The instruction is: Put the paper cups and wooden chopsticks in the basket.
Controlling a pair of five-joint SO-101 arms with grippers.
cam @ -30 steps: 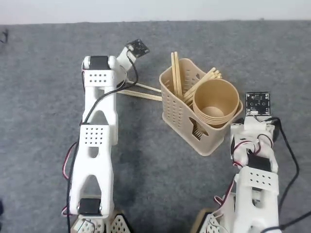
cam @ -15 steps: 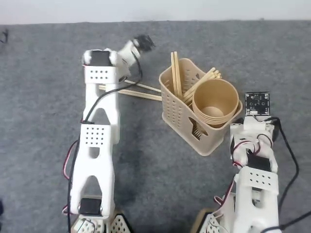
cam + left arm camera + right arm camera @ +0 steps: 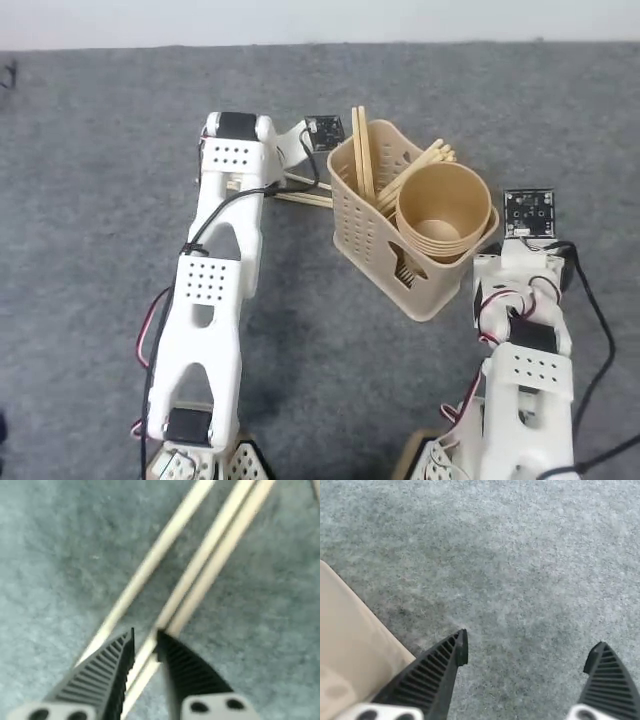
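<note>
The left gripper (image 3: 146, 634) hangs low over the loose sticks (image 3: 220, 545) on the carpet (image 3: 100, 250), its jaws only a narrow slit apart. One stick of a close pair shows in that slit; a lone stick (image 3: 150, 565) lies just outside one jaw; all lie flat, so I judge nothing clamped yet. The basket (image 3: 370, 235) stands just beyond this gripper, the loose sticks ending at or just short of its wall. The cups (image 3: 440, 215) sit nested inside it with stowed sticks (image 3: 362, 150) leaning beside them, so the loose sticks look like the last of the job. The right gripper (image 3: 531, 640) hangs wide open and empty over carpet, a basket corner just beside one jaw.

The step in hand is the pick. The slit should be centred on the pair, not on the gap between pair and lone stick; the wrist should be turned so the jaws close squarely across the sticks. The tips should press to the carpet so nothing thin slips under, and the closing should be slow, since round sticks may roll or scissor apart. A hold near one end would let the long end droop; the lift then needs room to clear the rim, tipping the sticks in end first.

From above, the left arm covers its own jaws and part of the sticks; the wrist view cuts off both stick ends. Whether the tips touch the carpet I cannot tell, nor how many cups are stacked.
</note>
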